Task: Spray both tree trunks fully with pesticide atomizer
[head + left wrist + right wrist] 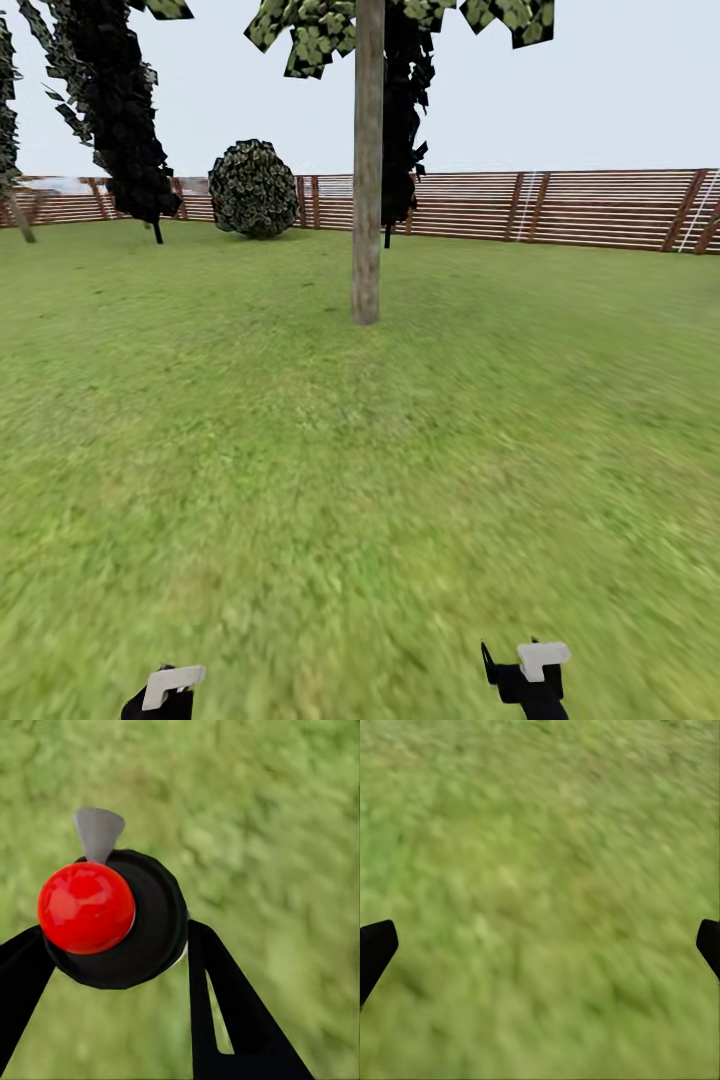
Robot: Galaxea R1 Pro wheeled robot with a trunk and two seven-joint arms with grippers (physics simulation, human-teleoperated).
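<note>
Your left gripper (pixel 120 945) has the pesticide atomizer (pixel 112 919) clamped between its two dark fingers (pixel 225 1012), one pressed to each side of the bottle, so the pickup looks done and you are carrying it low over the grass. In the left wrist view you look down on its round black body, with a glossy red ball (pixel 85 907) on top and a small grey cone-shaped nozzle (pixel 97 832) jutting past the rim. Your right gripper (pixel 540 945) holds nothing; its fingertips (pixel 375 949) sit wide apart at the edges of the right wrist view, with bare lawn between them. In the head view both grippers hang at the near edge of the floor (pixel 360 500), left (pixel 165 695) and right (pixel 530 675). Ahead, well apart from you and roughly centred on the lawn, stands one tree trunk (pixel 367 170), a straight grey-tan column with blocky foliage (pixel 320 35) overhead; no pale specks of pesticide show on it, so spraying seems not yet begun. Behind it runs the slatted wooden fence (pixel 600 210), with a round bush (pixel 253 188) and a dark conifer (pixel 115 110) towards the far left corner of the garden. The step in hand is the approach: you likely need to drive closer, raise the left arm, and turn the nozzle towards the trunk before spraying.
</note>
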